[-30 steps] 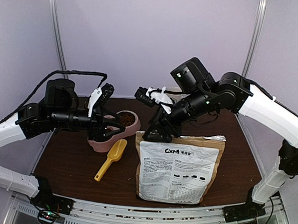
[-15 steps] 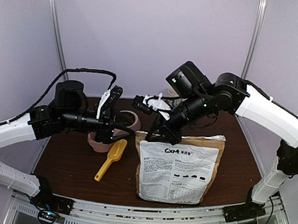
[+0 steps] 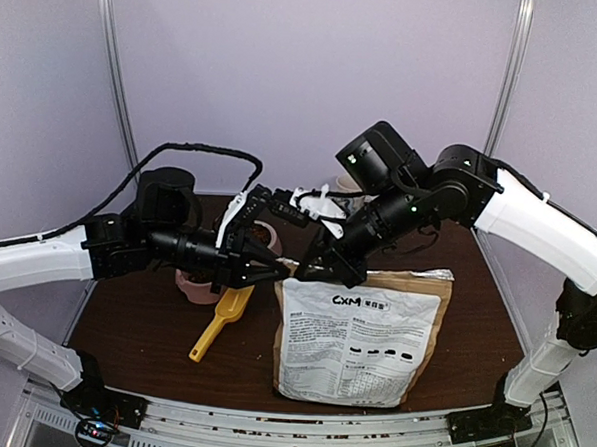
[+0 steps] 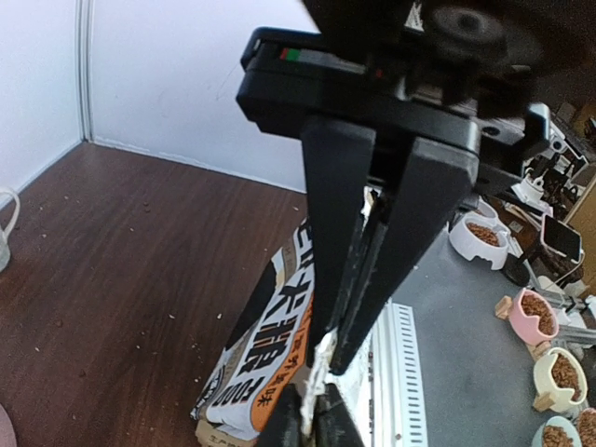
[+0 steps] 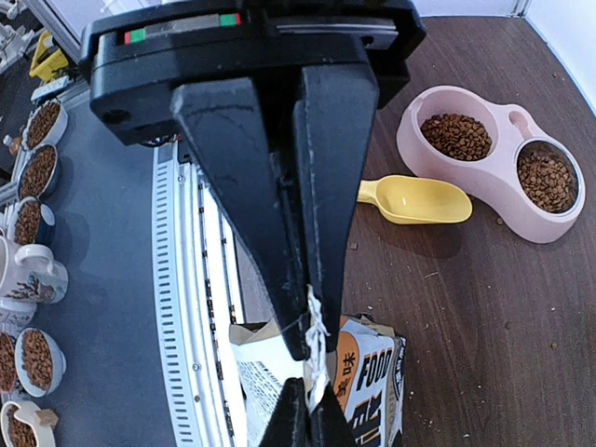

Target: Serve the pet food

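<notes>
The tan-and-white printed bag [image 3: 358,337] stands upright on the brown table, right of centre. Both grippers pinch its top edge near the left corner, close together. My left gripper [image 3: 276,270] is shut on the bag's white seam [image 4: 340,358]. My right gripper [image 3: 308,269] is shut on the same seam [image 5: 312,349]. Pet food [image 5: 456,137] fills both cups of the pink double bowl [image 5: 498,200], which is partly hidden behind my left arm in the top view [image 3: 190,286]. The yellow scoop [image 3: 223,320] lies empty between bowl and bag.
The metal rail [image 3: 298,424] runs along the table's near edge. Several small bowls of kibble [image 4: 535,317] and a mug stand below on the grey floor beyond it. A white mug handle [image 4: 6,228] shows at the far left. Walls close the back and sides.
My left arm swung right from the pink bowl to the bag's top left corner and shut on the seam. My right gripper dropped slightly and shut on the same edge.
</notes>
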